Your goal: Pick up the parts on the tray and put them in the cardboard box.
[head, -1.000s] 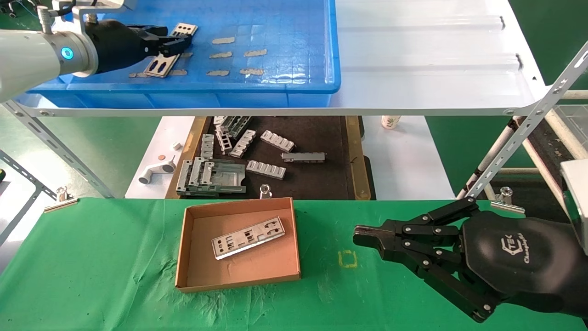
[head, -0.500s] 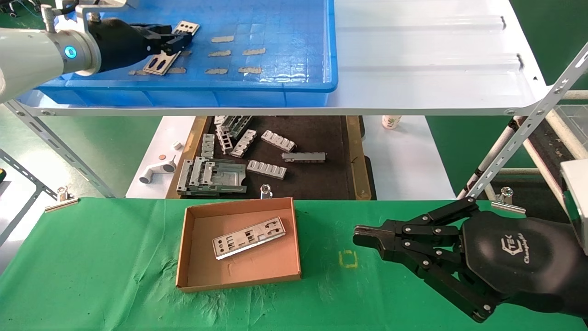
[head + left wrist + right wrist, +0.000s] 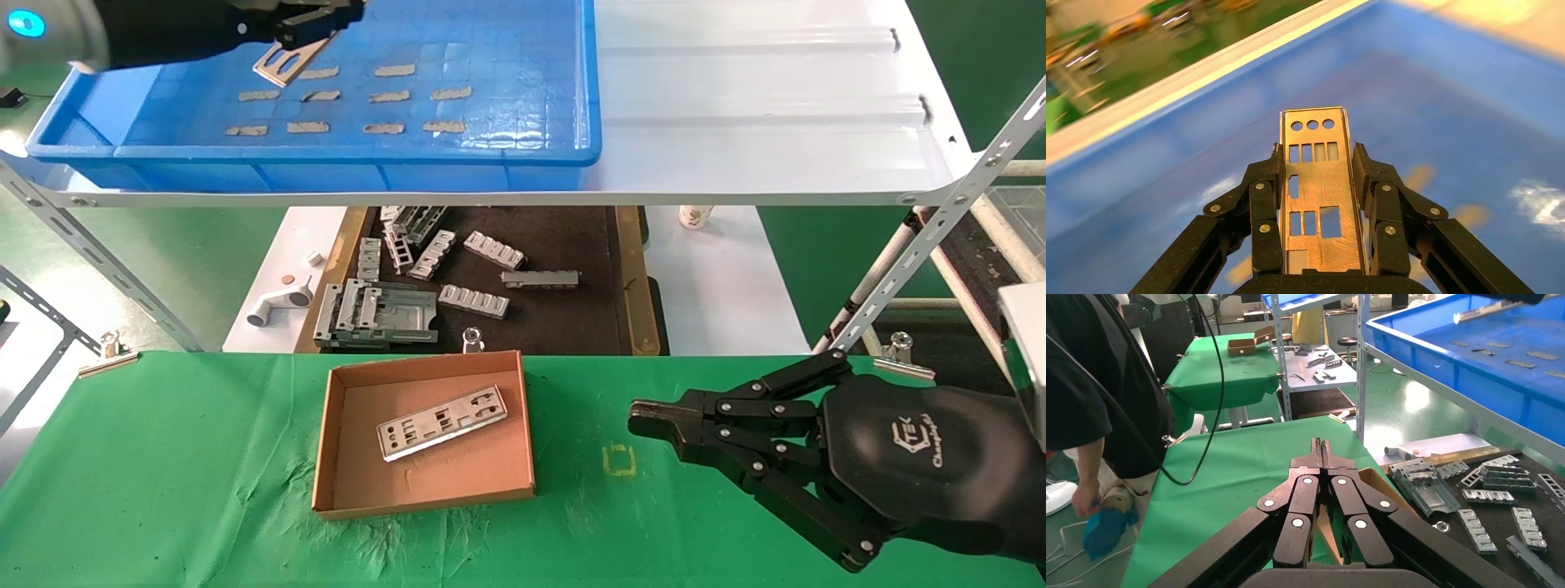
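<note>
The left gripper [image 3: 315, 28] now carries a plate [image 3: 282, 61] clear of the tray [image 3: 523, 155] floor, clenched across its narrow width; a second ago that plate lay low among the tape strips [image 3: 380, 98]; so the pick looks done and the carry to the cardboard box [image 3: 425, 490] on the green worktop [image 3: 163, 490] is next; one plate in the box [image 3: 441, 423] already lies there; the right gripper [image 3: 654, 423] stays parked beside the box, clenched and empty.
</note>
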